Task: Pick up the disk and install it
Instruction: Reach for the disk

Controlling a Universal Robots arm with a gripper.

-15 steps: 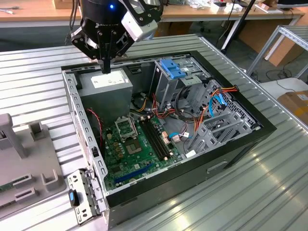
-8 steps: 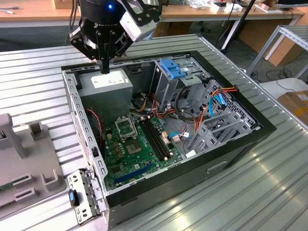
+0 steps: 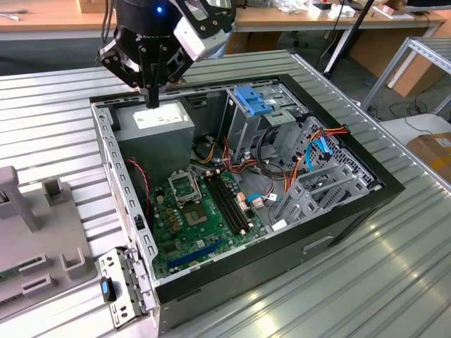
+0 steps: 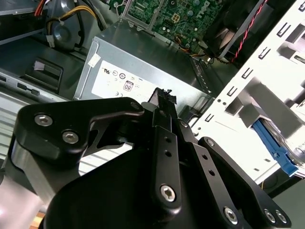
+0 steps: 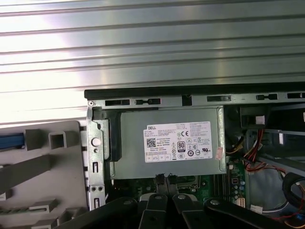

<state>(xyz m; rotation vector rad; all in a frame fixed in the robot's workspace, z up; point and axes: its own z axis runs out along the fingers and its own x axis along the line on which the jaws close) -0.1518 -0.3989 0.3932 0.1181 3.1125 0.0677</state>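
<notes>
One tool [image 3: 151, 97], fingers pinched together on nothing, hangs over the grey metal box with a white label [image 3: 158, 121]. I judge the blue-railed disk [image 5: 9, 141] sits on the grey plastic fixture [image 3: 42, 232], roughly 8 o'clock from the tool in the exterior view; long axis unclear.

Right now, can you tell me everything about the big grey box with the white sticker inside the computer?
The grey box is a plain metal case, dull silver, with one white sticker of small print on its top face. It lies flat in a corner of the open computer case, close against its walls and beside the green circuit board. Some coloured wires bunch by one side. The gripper, shut, hangs over the box's edge; whether it touches, I cannot tell.
</notes>
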